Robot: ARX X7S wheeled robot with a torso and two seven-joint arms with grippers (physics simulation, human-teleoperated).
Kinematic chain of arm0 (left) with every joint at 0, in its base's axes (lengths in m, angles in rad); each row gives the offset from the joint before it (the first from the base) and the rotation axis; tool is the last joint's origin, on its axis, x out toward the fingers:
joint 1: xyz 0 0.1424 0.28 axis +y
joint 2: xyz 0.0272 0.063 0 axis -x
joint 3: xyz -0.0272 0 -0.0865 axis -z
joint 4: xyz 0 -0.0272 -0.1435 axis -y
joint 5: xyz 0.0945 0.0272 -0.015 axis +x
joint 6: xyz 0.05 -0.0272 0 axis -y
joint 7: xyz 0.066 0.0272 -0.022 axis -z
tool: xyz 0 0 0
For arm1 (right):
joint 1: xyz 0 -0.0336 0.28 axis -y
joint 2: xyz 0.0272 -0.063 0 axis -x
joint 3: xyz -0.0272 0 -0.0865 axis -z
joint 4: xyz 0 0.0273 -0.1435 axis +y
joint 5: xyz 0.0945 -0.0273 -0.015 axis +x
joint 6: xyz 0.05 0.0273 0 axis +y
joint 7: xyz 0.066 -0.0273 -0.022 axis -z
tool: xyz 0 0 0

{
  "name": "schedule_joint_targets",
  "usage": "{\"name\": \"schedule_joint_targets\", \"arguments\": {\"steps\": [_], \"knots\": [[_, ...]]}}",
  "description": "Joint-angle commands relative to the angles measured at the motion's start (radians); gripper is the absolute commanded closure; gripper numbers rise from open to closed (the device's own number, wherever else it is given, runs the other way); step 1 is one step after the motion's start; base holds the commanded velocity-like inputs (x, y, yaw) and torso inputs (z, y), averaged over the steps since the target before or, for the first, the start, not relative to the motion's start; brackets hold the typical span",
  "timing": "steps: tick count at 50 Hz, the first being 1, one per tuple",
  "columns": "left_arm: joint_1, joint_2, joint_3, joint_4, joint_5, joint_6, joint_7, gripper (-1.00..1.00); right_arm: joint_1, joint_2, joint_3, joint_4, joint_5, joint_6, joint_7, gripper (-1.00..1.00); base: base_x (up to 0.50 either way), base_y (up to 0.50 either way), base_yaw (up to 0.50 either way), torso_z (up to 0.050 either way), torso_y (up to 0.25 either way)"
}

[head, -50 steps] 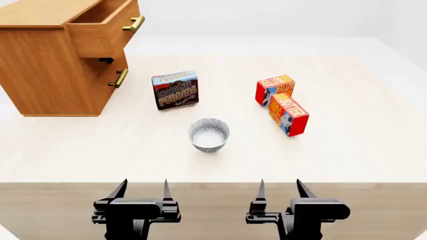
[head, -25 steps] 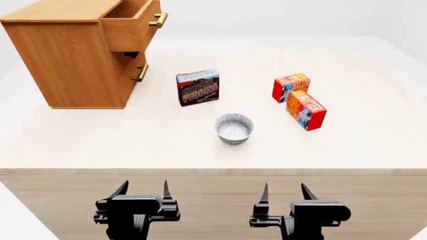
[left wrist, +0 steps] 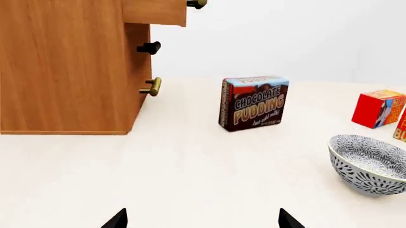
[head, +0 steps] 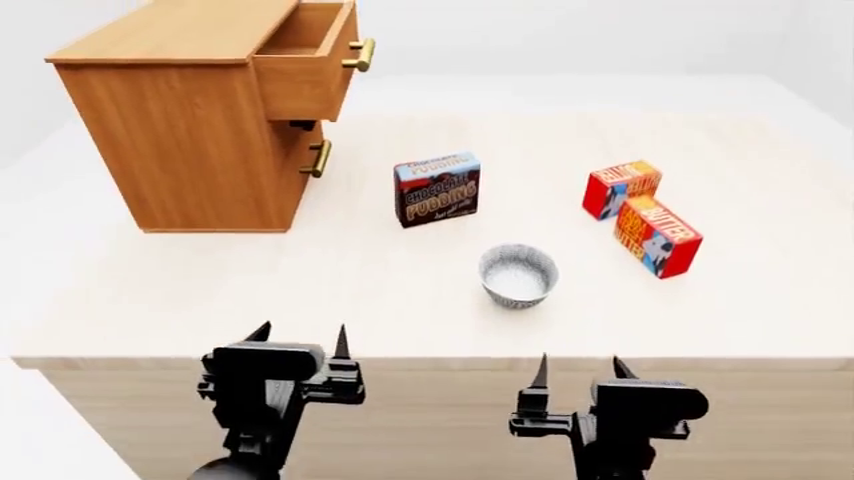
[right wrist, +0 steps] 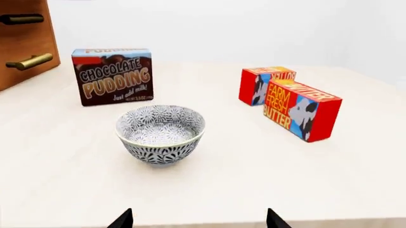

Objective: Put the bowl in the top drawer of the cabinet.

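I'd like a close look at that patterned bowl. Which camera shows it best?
The right wrist view: the bowl sits whole and close, pattern clear. The head view shows it small; the left wrist view cuts it at the frame's edge.

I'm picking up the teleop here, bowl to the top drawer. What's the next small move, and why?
Probably advance the right gripper toward the bowl. Both grippers are open and empty at the table's near edge; the bowl stands upright and untouched, nearer the right one. The top drawer is already pulled open.
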Motion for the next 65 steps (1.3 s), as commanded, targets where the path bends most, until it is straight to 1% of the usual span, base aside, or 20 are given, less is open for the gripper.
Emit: {"name": "schedule_joint_targets", "arguments": {"steps": [1,8,11,15,21,27,32,38,45,49,53,58,60,63,65], "knots": [[-0.157,-0.039,0.016,0.050,-0.078,-0.209,0.029,-1.00,0.116,0.032,0.020,-0.085,0.072,0.223,-0.010,-1.00,0.00,0.00,0.00,0.050,0.000],[-0.336,-0.059,0.017,0.114,-0.108,-0.417,0.001,-1.00,0.214,0.086,0.036,-0.247,0.093,0.470,0.001,-1.00,0.00,0.00,0.00,0.050,0.000],[-0.430,-0.058,0.023,0.139,-0.122,-0.518,-0.017,-1.00,0.265,0.102,0.066,-0.332,0.144,0.608,-0.013,-1.00,0.00,0.00,0.00,0.050,0.000],[-0.547,-0.048,0.029,0.159,-0.128,-0.633,-0.052,-1.00,0.336,0.128,0.058,-0.422,0.152,0.740,-0.001,-1.00,0.00,0.00,0.00,0.050,0.000],[-0.744,-0.020,0.011,0.127,-0.154,-0.786,-0.088,-1.00,0.509,0.136,0.056,-0.417,0.177,0.918,0.006,-1.00,0.00,0.00,0.00,0.050,0.000],[-0.925,0.006,-0.024,0.030,-0.179,-0.873,-0.102,-1.00,0.621,0.150,0.033,-0.428,0.181,1.017,0.011,-1.00,0.00,0.00,0.00,0.050,0.000],[-1.066,0.018,-0.038,-0.090,-0.193,-0.923,-0.099,-1.00,0.624,0.146,0.021,-0.454,0.192,1.033,0.008,-1.00,0.00,0.00,0.00,0.050,0.000],[-1.217,0.021,-0.023,-0.180,-0.192,-0.948,-0.095,-1.00,0.606,0.153,0.018,-0.452,0.198,1.017,-0.001,-1.00,0.00,0.00,0.00,0.050,0.000],[-1.361,0.022,0.032,-0.343,-0.165,-0.902,-0.071,-1.00,0.575,0.155,0.026,-0.421,0.203,0.971,-0.013,-1.00,0.00,0.00,0.00,0.048,0.000],[-1.439,0.022,0.052,-0.407,-0.146,-0.888,-0.077,-1.00,0.553,0.155,0.052,-0.426,0.229,0.950,-0.040,-1.00,0.07,0.00,0.00,0.000,0.000],[-1.467,0.019,0.087,-0.439,-0.127,-0.893,-0.083,-1.00,0.542,0.154,0.076,-0.425,0.251,0.928,-0.062,-1.00,0.41,0.00,0.00,0.000,0.000],[-1.477,0.034,0.075,-0.481,-0.125,-0.884,-0.109,-1.00,0.524,0.160,0.078,-0.416,0.264,0.889,-0.088,-1.00,0.50,0.00,0.00,0.000,0.000],[-1.473,0.038,0.090,-0.512,-0.113,-0.873,-0.118,-1.00,0.507,0.158,0.080,-0.404,0.266,0.866,-0.096,-1.00,0.50,0.00,0.00,0.000,0.000],[-1.475,0.036,0.150,-0.555,-0.107,-0.903,-0.086,-1.00,0.485,0.162,0.079,-0.380,0.262,0.833,-0.104,-1.00,0.50,0.00,0.00,0.000,0.000],[-1.468,0.036,0.156,-0.560,-0.115,-0.910,-0.074,-1.00,0.478,0.166,0.081,-0.371,0.261,0.825,-0.106,-1.00,0.50,0.00,0.00,0.000,0.000]]}}
